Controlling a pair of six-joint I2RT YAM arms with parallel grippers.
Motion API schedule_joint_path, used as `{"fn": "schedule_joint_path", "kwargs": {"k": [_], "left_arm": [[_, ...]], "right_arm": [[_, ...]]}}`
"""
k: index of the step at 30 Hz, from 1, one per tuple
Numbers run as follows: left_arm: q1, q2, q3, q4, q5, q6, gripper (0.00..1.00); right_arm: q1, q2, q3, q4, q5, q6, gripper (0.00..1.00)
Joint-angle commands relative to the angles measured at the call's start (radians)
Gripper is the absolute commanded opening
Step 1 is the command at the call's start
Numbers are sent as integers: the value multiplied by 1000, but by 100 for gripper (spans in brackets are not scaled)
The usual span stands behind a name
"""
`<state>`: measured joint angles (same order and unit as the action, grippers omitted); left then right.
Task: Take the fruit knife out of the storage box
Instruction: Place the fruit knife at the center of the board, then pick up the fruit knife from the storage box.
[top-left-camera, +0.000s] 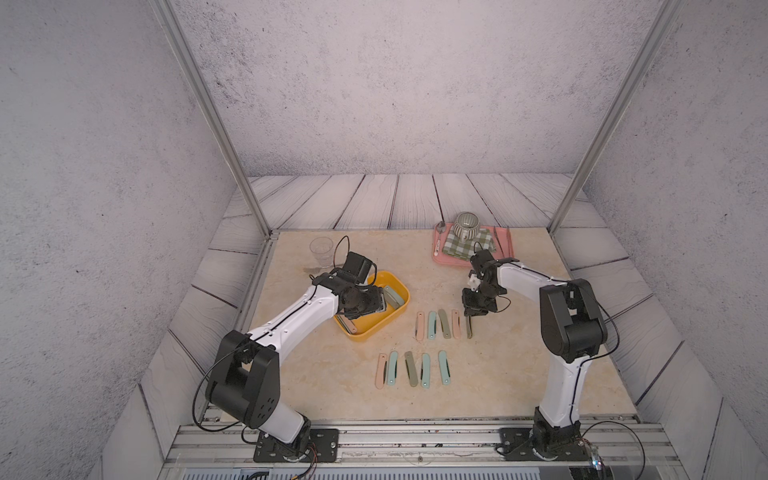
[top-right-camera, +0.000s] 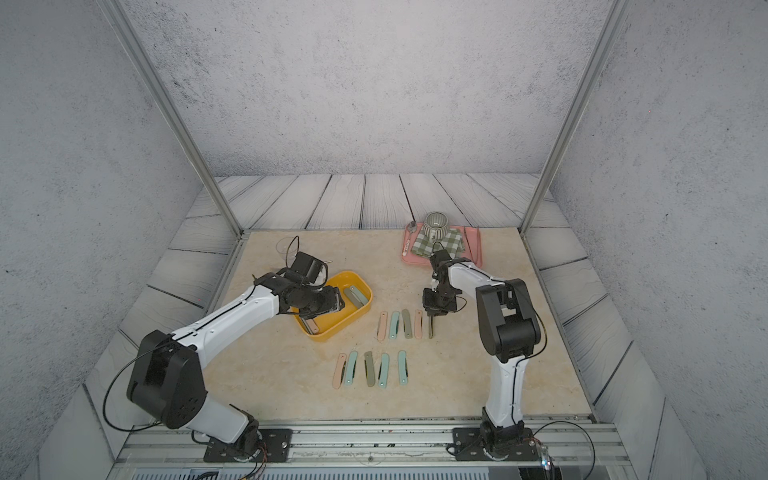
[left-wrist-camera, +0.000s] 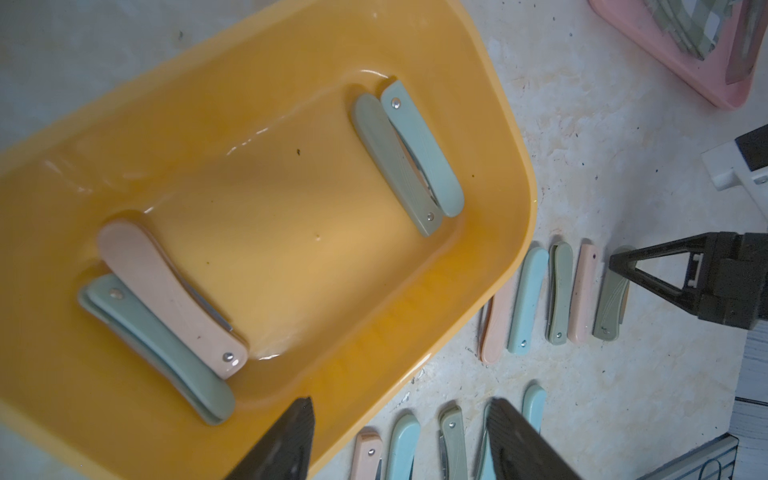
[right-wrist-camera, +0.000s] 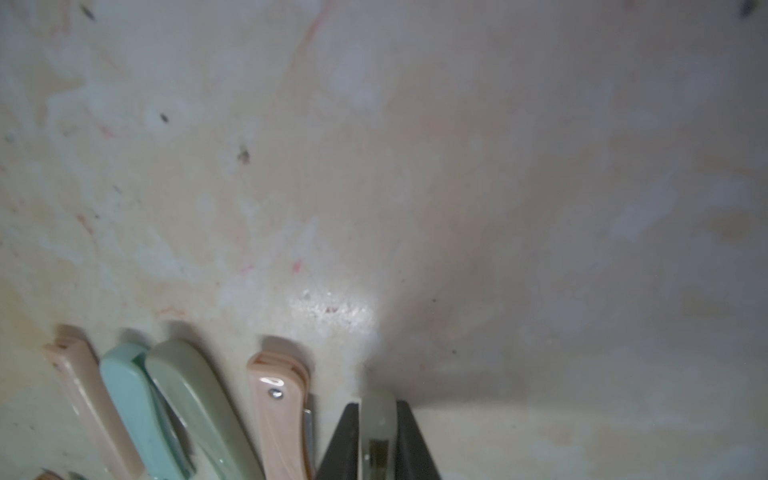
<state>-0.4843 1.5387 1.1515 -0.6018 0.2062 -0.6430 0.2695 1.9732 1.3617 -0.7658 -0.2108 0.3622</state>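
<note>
Right hand (right-wrist-camera: 377, 404) pinches olive knife (right-wrist-camera: 376, 428) beside 4 knives (top-left-camera: 444, 324); left hand (left-wrist-camera: 400, 402) spread above storage box (left-wrist-camera: 374, 332).

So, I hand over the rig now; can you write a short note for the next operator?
Left end effector: open, empty, above the storage box.
Right end effector: straddling the olive knife at the end of the far row on the table; grip unclear.
Done: ten knives out, in two rows of five, counting the olive one.
To do: at least four in the box, a pink knife over a teal knife, and a green and a teal knife side by side.
</note>
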Motion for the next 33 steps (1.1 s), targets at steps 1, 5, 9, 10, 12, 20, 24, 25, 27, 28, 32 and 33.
{"fn": "schedule_joint_path", "kwargs": {"k": [1,5,9,10,12,20,24,25,27,28,32,33], "left_arm": [[6,6,29,-16,-10,15,70],[6,9,28,-20,-14,16,71],[6,23,35,-20,-16,16,72],[6,29,37,-19,-17,14,72],[6,45,47,-16,-23,11,73],[8,173,138,0,-86,-51,74],[8,265,197,18,-108,-90,69],[8,287,210,17,-122,-100,69],[7,333,243,25,-133,-121,66],[7,352,256,26,-138,-127,64],[8,422,302,49,-173,-152,62],[7,441,314,58,-170,-157,62]], "right_arm": [[-7,-3,-10,-17,20,8,33],[-8,-17,-4,-19,32,10,37],[-7,-36,11,-35,41,11,42],[-8,-46,14,-41,43,12,44],[-7,-69,25,-54,43,13,52],[-6,-165,128,-143,50,2,95],[-2,-194,164,-176,34,-2,99],[0,-200,167,-178,29,-3,99],[1,-214,174,-179,20,-8,99],[2,-218,176,-178,17,-12,99],[1,-219,187,-175,-11,-24,99],[1,-214,191,-176,-17,-25,99]]}}
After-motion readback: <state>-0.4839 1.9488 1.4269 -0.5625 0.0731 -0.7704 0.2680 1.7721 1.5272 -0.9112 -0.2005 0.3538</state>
